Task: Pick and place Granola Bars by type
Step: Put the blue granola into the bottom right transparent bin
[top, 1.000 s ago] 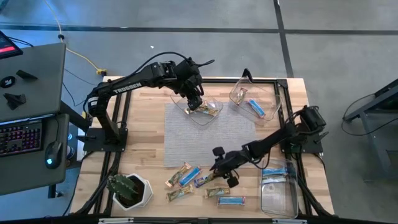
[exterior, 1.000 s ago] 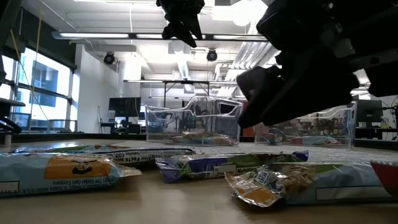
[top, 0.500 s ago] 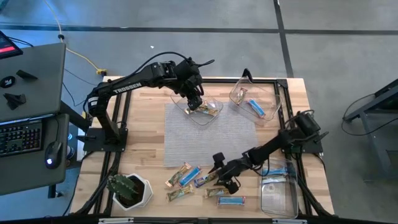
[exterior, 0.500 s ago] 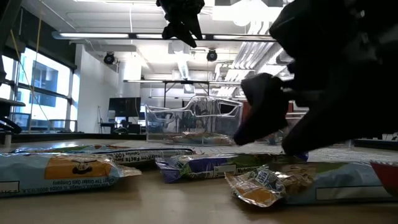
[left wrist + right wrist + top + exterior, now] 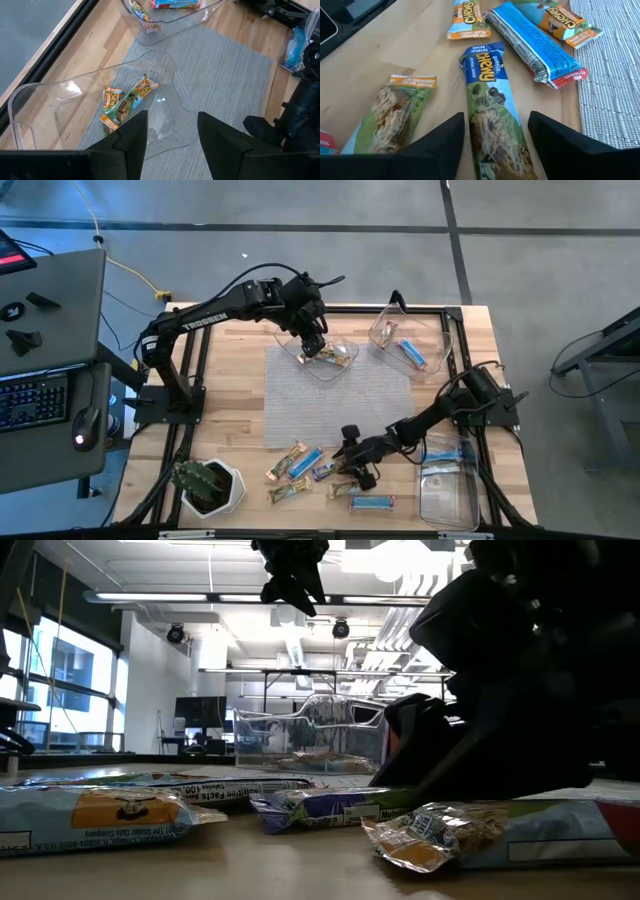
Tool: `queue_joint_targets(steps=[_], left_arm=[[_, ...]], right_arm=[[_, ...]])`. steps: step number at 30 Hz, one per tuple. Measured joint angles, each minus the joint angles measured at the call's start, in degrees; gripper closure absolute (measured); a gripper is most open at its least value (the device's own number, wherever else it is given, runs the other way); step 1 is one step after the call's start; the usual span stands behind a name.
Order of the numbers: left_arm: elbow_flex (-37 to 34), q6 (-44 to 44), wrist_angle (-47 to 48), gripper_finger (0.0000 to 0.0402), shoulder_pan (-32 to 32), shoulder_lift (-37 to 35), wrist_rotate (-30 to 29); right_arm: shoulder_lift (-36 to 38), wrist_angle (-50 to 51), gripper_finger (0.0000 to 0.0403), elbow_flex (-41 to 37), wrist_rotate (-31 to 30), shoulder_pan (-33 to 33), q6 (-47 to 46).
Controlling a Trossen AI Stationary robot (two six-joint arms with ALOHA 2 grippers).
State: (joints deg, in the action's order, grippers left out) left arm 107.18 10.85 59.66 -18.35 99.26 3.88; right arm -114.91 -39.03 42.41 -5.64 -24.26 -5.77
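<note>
Target directly between the spread jaws of the right gripper (image 5: 496,145): one green-and-blue Chewy bar (image 5: 490,95), long axis running straight away from the wrist, in line with the fingers rather than across them. Jaws released, nothing held, one finger on each long side of the wrapper. Probably only a descent and a squeeze across the narrow width needed; no turn of the wrist called for, judging by that alignment.

Seen from above, right gripper (image 5: 355,463) low over the loose cluster of granola bars (image 5: 305,464) at the front of the desk (image 5: 235,430), far nearer to them than the other arm. Close neighbours: a green crunchy bar (image 5: 395,112) to one side, just apart; a bright blue bar (image 5: 532,47) angled off to the other side, its crimped end near the mat (image 5: 610,75). Risk of nudging either if the jaws land askew.

Left gripper (image 5: 315,343) waiting at the back of the desk over a clear bin (image 5: 40,95), jaws parted and empty, two tan bars (image 5: 125,100) lying in the bin beneath.

Wrappers thin, glossy, crinkled film with serrated ends; flat, soft-edged, likely to slip or buckle under a pinch. Desk smooth pale wood; mat grey, finely woven, ribbed. Bins rigid, transparent, with rounded walls.
</note>
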Motion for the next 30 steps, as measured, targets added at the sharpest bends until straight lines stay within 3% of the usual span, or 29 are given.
queue_joint_targets(steps=[10, 16, 22, 26, 30], left_arm=[[0.0, 0.0, 0.0, 0.0234, 0.0, 0.0, 0.0], [0.0, 0.0, 0.0, 0.0234, -0.02, 0.0, 0.0], [0.0, 0.0, 0.0, 0.0234, -0.02, 0.0, 0.0], [0.0, 0.0, 0.0, 0.0234, -0.02, 0.0, 0.0], [0.0, 0.0, 0.0, 0.0234, -0.02, 0.0, 0.0]], right_arm=[[-0.01, 1.62, 0.0287, 0.04, 0.39, 0.03, 0.39], [4.15, 4.16, 0.0315, -0.33, 3.39, -0.09, -0.42], [18.38, 16.28, 0.0317, -0.2, 5.8, -0.18, -0.4], [31.83, 29.85, 0.0318, -0.18, 5.1, -0.8, -0.64], [45.36, 50.11, 0.0319, -0.1, 6.61, -4.69, -5.14]])
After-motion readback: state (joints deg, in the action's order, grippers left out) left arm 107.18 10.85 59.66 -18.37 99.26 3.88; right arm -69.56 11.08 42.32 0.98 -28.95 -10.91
